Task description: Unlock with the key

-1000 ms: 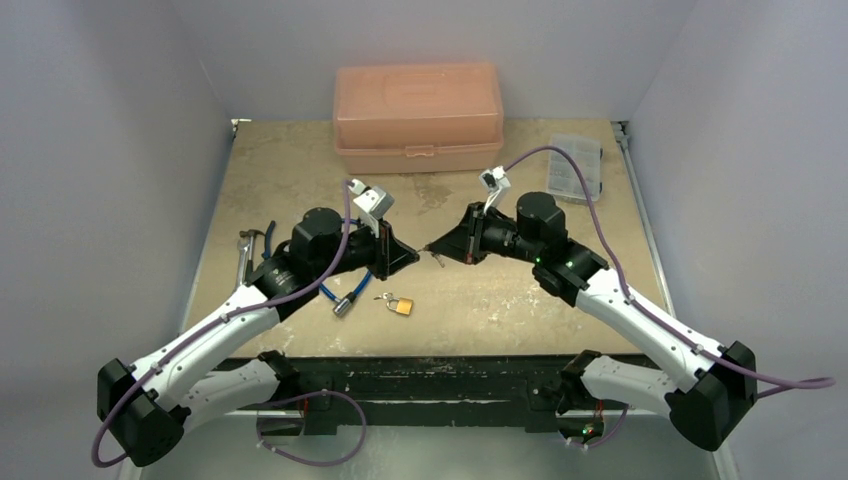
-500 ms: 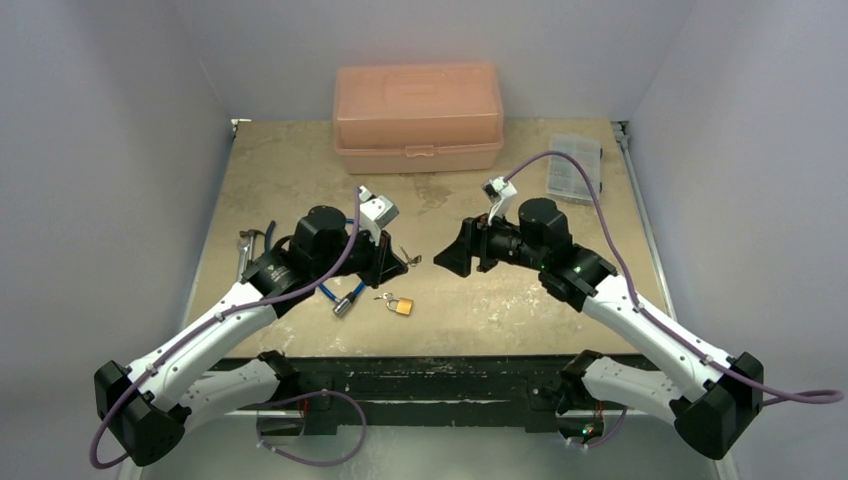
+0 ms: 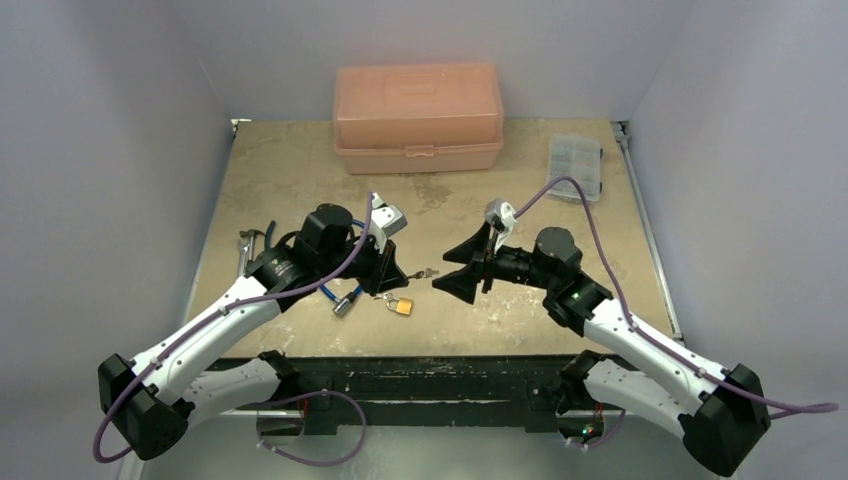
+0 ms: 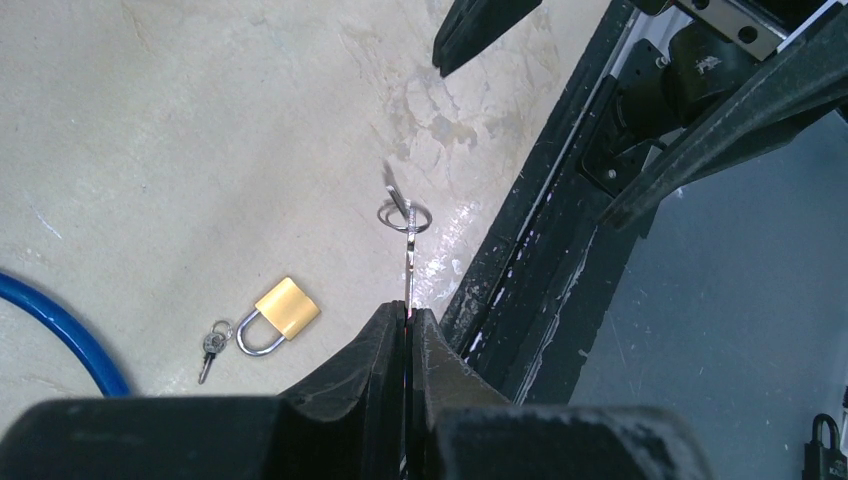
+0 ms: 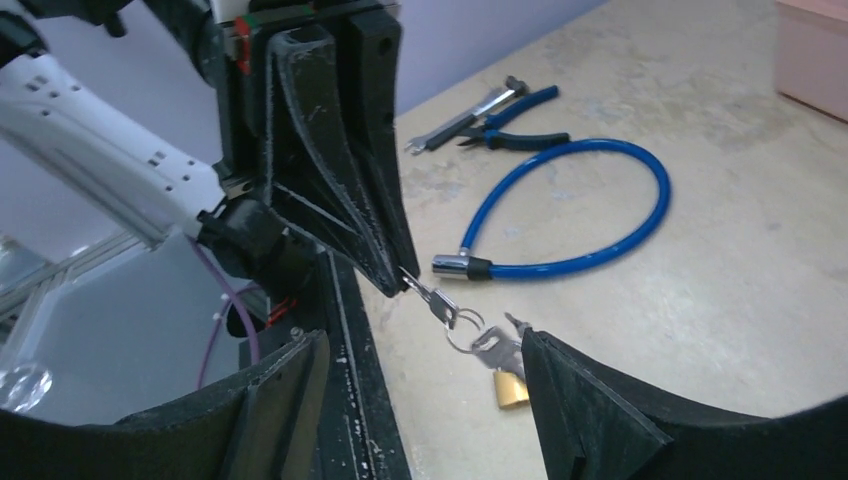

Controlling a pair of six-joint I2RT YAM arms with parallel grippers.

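On the mottled tan table point(image 3: 300, 170), the box point(image 3: 418, 117) at twelve o'clock is translucent salmon pink, the cable point(image 5: 530, 268) bright blue, the padlock point(image 4: 288, 305) brass-yellow with a silver shackle, and the key point(image 5: 435, 300) shiny silver.

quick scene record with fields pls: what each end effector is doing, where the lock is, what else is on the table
left end effector: shut on the key, held above the table
right end effector: open, empty, facing the key
brass padlock: lying on the table, shackle looks closed, a second small key at its shackle
other items: blue cable lock, pliers, pink box
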